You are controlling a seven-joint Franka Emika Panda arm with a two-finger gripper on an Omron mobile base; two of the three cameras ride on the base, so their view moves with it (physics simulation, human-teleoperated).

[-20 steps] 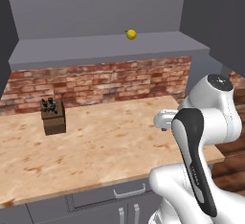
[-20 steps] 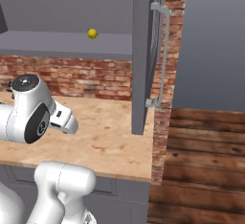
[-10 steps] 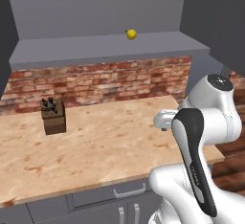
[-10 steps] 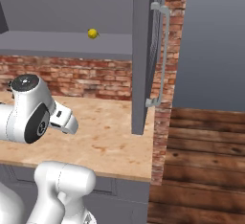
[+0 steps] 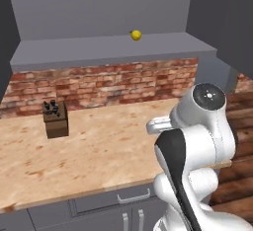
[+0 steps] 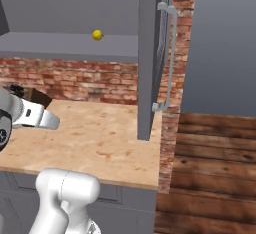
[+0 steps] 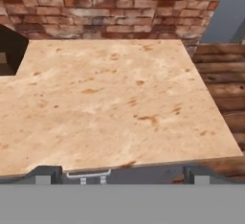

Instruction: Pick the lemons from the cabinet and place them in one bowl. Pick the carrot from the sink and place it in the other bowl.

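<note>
One lemon (image 5: 136, 35) (image 6: 97, 35), small and bright yellow, rests on the grey shelf (image 5: 113, 50) of the cabinet. The cabinet door (image 6: 150, 53) stands open with its long silver bar handle (image 6: 170, 58) facing right. My arm is folded low over the counter's front edge, well below and in front of the lemon. In the hand view my gripper (image 7: 122, 174) is open. Its dark fingertips (image 7: 48, 173) stand wide apart with nothing between them, looking down on the wooden counter (image 7: 115, 98). The bowls, the carrot and the sink are out of view.
A brown knife block (image 5: 56, 119) (image 7: 9, 50) stands on the counter at the left, in front of the brick wall (image 5: 108, 84). Grey drawer fronts with a silver pull (image 5: 133, 195) run under the counter. Wooden floor (image 6: 210, 168) lies to the right of the counter's end.
</note>
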